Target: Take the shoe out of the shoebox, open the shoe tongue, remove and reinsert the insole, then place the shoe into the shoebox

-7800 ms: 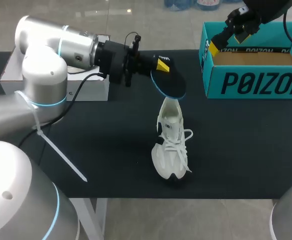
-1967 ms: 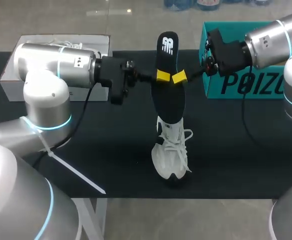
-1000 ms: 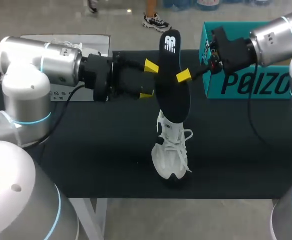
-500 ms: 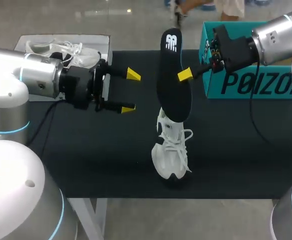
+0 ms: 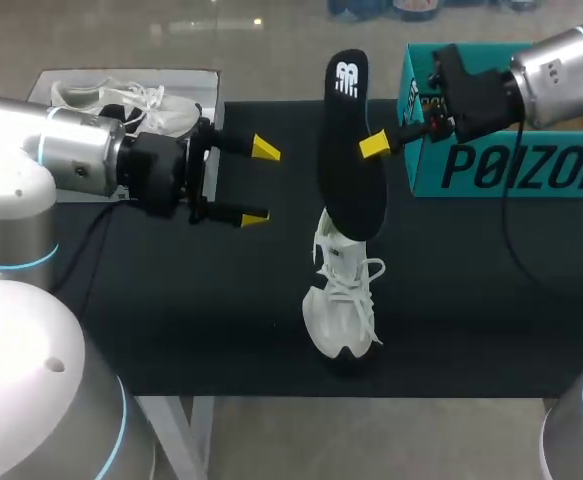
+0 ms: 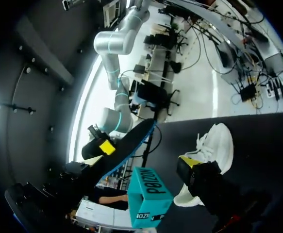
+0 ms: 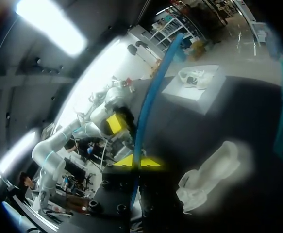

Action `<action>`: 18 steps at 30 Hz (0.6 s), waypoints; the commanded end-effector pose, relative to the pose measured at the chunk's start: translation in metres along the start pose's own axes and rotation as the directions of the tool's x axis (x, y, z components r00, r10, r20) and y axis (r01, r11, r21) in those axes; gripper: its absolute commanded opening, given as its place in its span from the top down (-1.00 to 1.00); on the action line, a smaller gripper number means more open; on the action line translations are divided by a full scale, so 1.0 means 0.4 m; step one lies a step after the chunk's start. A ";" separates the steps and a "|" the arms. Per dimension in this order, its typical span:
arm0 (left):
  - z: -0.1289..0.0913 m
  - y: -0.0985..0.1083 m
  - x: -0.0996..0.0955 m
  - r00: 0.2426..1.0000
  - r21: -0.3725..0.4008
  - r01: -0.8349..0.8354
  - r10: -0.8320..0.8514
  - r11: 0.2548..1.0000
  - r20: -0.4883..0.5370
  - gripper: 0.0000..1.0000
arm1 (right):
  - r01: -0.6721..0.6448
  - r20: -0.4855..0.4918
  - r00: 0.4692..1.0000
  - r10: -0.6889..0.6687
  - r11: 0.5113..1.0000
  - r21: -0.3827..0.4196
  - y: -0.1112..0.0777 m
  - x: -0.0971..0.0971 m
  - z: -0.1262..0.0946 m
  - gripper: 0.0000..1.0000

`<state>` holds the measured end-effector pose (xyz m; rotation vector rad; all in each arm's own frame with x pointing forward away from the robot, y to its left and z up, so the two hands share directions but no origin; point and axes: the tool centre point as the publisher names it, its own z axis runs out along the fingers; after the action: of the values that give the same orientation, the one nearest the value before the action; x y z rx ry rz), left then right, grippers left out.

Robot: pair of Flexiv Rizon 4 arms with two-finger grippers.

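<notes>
A white shoe (image 5: 343,292) stands on the black table (image 5: 471,290), toe toward the front edge. A black insole (image 5: 351,150) with a blue rim is held upright over it, its lower end at the shoe's opening. My right gripper (image 5: 374,146) is shut on the insole's edge from the right. In the right wrist view the yellow tips (image 7: 137,162) pinch the insole (image 7: 153,97), with the shoe (image 7: 211,170) below. My left gripper (image 5: 256,182) stands open, left of the insole and apart from it. The left wrist view shows the insole (image 6: 126,145) and the shoe (image 6: 207,150) ahead.
The teal shoebox (image 5: 511,165) stands open at the back right, behind my right arm. A white box (image 5: 186,80) holding another white shoe (image 5: 121,97) stands at the back left, behind my left arm.
My left gripper has pulled away to the left from the insole and stays open. The right gripper has kept its hold, shifting the insole slightly up and to the right.
</notes>
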<state>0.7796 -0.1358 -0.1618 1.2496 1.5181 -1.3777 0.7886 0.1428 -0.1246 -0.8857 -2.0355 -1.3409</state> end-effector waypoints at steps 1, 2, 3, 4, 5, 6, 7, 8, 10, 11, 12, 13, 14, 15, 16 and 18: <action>-0.044 0.018 -0.025 0.990 -0.014 0.101 -0.102 0.995 -0.101 -1.00 | 0.002 0.000 1.000 -0.002 1.000 0.001 -0.003 0.001 -0.012 1.00; -0.048 0.020 -0.027 0.986 -0.032 0.098 -0.101 0.995 -0.131 -1.00 | 0.002 0.000 1.000 -0.002 1.000 0.001 -0.003 0.001 -0.013 1.00; -0.050 0.019 -0.029 0.985 -0.033 0.103 -0.106 0.994 -0.139 -1.00 | -0.002 0.004 1.000 0.002 1.000 0.006 -0.005 0.001 -0.014 1.00; -0.050 0.017 -0.031 0.984 -0.024 0.108 -0.111 0.994 -0.137 -1.00 | -0.004 0.005 1.000 0.004 1.000 0.008 -0.007 0.001 -0.014 1.00; -0.050 0.016 -0.031 0.985 -0.025 0.108 -0.111 0.994 -0.136 -1.00 | -0.013 0.013 1.000 0.013 1.000 0.008 -0.009 -0.001 -0.014 1.00; -0.048 0.015 -0.028 0.984 -0.027 0.112 -0.114 0.993 -0.137 -1.00 | -0.013 0.013 1.000 0.013 1.000 0.008 -0.009 -0.001 -0.014 1.00; -0.045 0.016 -0.023 0.983 -0.022 0.119 -0.121 0.993 -0.137 -1.00 | -0.013 0.013 1.000 0.013 1.000 0.008 -0.009 -0.001 -0.014 1.00; -0.042 0.017 -0.018 0.981 -0.027 0.131 -0.133 0.991 -0.142 -1.00 | -0.013 0.013 1.000 0.013 1.000 0.008 -0.009 -0.001 -0.014 1.00; -0.040 0.019 -0.015 0.979 -0.027 0.146 -0.149 0.989 -0.139 -1.00 | -0.013 0.013 1.000 0.013 1.000 0.008 -0.009 -0.001 -0.014 1.00; -0.044 0.021 -0.014 0.975 -0.038 0.167 -0.171 0.985 -0.144 -1.00 | -0.013 0.013 1.000 0.013 1.000 0.008 -0.009 -0.001 -0.014 1.00; -0.047 0.023 -0.015 0.971 -0.048 0.178 -0.184 0.983 -0.155 -1.00 | -0.013 0.013 1.000 0.013 1.000 0.008 -0.009 -0.001 -0.014 1.00; -0.056 0.028 -0.017 0.959 -0.057 0.218 -0.225 0.974 -0.174 -1.00 | -0.013 0.013 1.000 0.013 1.000 0.008 -0.009 -0.001 -0.014 1.00; -0.066 0.032 -0.019 0.949 -0.068 0.243 -0.252 0.968 -0.192 -1.00 | -0.013 0.013 1.000 0.013 1.000 0.008 -0.009 -0.001 -0.014 1.00; -0.073 0.036 -0.020 0.937 -0.088 0.265 -0.278 0.960 -0.211 -1.00 | -0.013 0.013 1.000 0.013 1.000 0.008 -0.009 -0.001 -0.014 1.00; -0.083 0.044 -0.018 0.916 -0.108 0.301 -0.319 0.947 -0.243 -1.00 | -0.013 0.013 1.000 0.013 1.000 0.008 -0.009 -0.001 -0.014 1.00; -0.104 0.064 -0.012 0.898 -0.114 0.348 -0.366 0.931 -0.246 -1.00 | -0.013 0.013 1.000 0.013 1.000 0.008 -0.009 -0.001 -0.014 1.00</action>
<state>0.8012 -0.1057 -0.1646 1.1631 1.9457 -1.4040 0.7871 0.1359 -0.1246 -0.9019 -2.0397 -1.3233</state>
